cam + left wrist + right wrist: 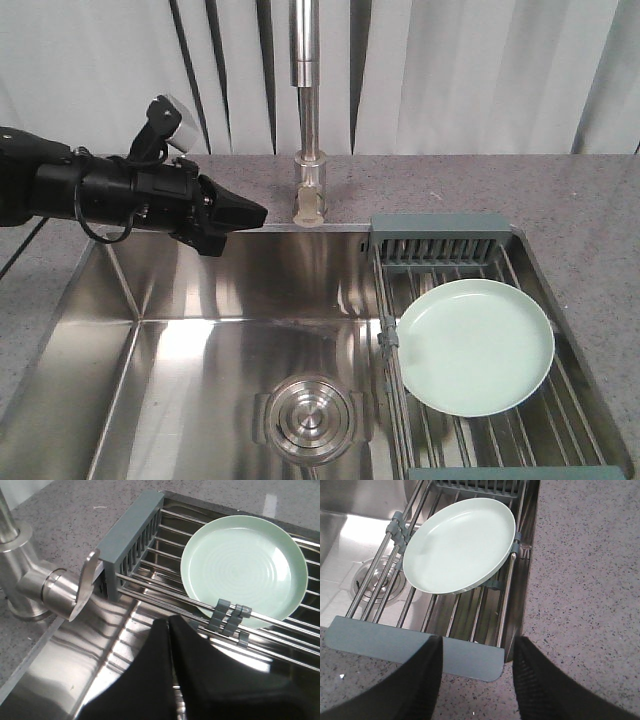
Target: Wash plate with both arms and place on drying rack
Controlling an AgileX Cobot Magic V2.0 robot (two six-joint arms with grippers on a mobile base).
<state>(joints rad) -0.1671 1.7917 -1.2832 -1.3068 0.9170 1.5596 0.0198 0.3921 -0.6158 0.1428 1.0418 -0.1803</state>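
Observation:
The pale mint-green plate (476,345) lies flat on the wire drying rack (470,250) over the right side of the sink; it shows too in the left wrist view (245,567) and the right wrist view (460,545). My left gripper (258,213) hovers over the sink's back left, left of the faucet, shut and empty, its fingertips (168,621) pressed together. My right gripper (476,642) is open and empty above the rack's near end bar (415,647), well short of the plate. The right arm is out of the front view.
The stainless sink basin (200,340) has a round drain (307,417) at its middle. The faucet (308,120) rises at the back edge. Speckled grey countertop (590,200) surrounds the sink, and a pale curtain hangs behind.

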